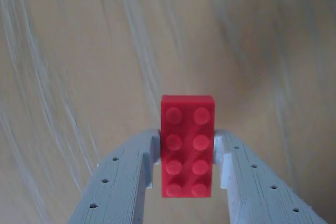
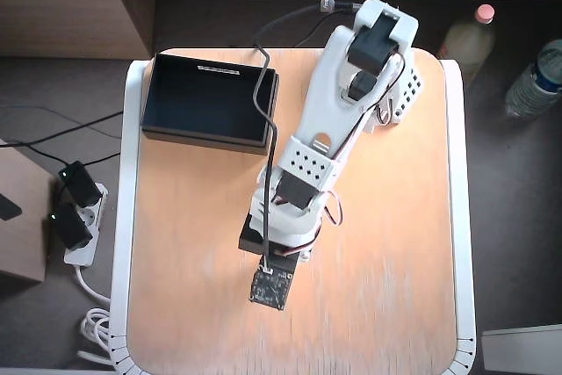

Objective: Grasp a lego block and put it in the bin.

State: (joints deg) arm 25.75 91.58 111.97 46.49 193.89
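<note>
The gripper (image 1: 187, 169) clenches the red lego block (image 1: 187, 145) between its 2 fingers above the table (image 2: 395, 252); the bin (image 2: 209, 98) waits far left in the overhead view. Best to keep the squeeze firm and swing over its walls before releasing.

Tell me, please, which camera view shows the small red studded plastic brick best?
The wrist view: the small red studded plastic brick fills the centre, clamped between the grey gripper fingers, studs plainly visible. In the overhead view the arm hides the brick entirely.
</note>
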